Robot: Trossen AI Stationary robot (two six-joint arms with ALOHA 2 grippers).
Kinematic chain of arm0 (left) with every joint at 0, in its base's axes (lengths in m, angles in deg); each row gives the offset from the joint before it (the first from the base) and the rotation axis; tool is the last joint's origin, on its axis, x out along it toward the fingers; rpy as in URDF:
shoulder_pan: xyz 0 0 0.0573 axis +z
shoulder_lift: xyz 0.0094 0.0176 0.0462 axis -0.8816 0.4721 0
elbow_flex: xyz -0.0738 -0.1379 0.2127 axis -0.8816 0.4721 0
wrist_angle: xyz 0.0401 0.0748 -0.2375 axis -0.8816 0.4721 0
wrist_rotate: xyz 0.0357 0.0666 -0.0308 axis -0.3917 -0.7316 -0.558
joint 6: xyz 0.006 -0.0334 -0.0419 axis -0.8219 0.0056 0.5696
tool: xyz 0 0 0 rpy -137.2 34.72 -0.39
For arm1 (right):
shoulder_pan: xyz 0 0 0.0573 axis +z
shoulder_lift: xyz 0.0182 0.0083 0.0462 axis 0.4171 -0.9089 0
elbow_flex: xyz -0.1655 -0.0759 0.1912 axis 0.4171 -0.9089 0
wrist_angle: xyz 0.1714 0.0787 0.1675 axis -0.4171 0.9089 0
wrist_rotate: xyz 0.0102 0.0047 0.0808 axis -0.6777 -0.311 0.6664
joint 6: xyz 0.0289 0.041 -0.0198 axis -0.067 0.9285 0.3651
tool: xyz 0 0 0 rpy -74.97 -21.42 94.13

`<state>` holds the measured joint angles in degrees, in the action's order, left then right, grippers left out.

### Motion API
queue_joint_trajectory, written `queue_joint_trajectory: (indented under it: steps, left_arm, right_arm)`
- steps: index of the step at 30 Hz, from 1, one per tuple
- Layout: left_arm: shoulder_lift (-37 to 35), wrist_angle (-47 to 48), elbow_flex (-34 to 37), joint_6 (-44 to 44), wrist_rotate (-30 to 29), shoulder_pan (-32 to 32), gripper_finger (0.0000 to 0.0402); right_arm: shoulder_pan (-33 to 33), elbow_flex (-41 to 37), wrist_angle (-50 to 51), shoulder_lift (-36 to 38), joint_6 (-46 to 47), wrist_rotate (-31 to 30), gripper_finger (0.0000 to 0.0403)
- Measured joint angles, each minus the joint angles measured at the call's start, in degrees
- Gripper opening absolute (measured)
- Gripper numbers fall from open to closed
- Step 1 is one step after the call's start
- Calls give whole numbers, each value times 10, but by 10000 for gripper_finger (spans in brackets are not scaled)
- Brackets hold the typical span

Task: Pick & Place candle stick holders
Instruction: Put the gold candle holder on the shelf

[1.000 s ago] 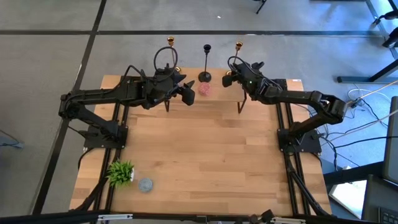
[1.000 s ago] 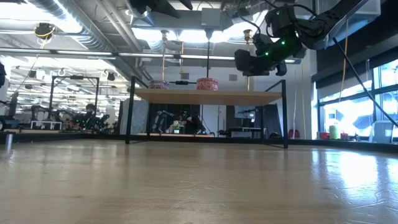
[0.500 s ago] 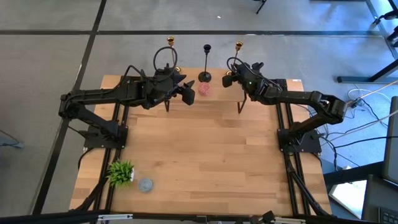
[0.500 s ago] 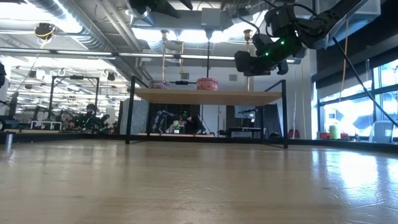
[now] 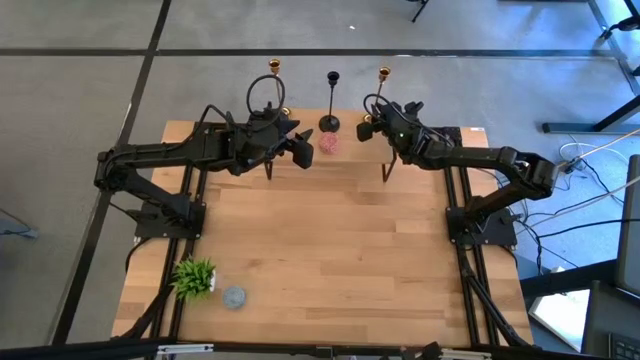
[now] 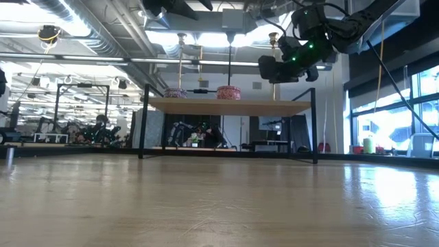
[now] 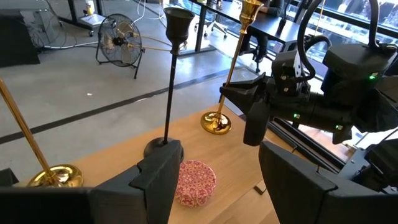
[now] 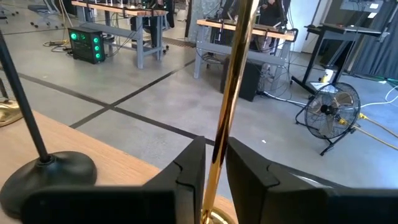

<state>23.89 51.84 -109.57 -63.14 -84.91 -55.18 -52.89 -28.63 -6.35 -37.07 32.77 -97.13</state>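
From above: holding unchanged since earlier, right gripper [image 5: 372,124] pinching the gold candlestick [image 5: 383,74] at the shelf's 1 o'clock.

Low: showing no shift.

Left wrist: left gripper [image 7: 214,180] hanging parted before the black candlestick [image 7: 169,81].

Right wrist: fingers [image 8: 186,174] clamping the gold stem.

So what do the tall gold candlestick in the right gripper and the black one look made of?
Gold candlestick between the right gripper fingers: likely polished metal, brass-like, with bright reflections along its stem. Black candlestick: probably painted metal, matte and dull.
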Motion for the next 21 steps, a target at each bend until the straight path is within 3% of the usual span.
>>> queue_joint_trajectory:
  steps: [21]
  left_arm:
    - [0, 1, 0, -1, 15, 0, 214]
  right_arm:
    - [3, 0, 10, 0, 0, -28, 66]
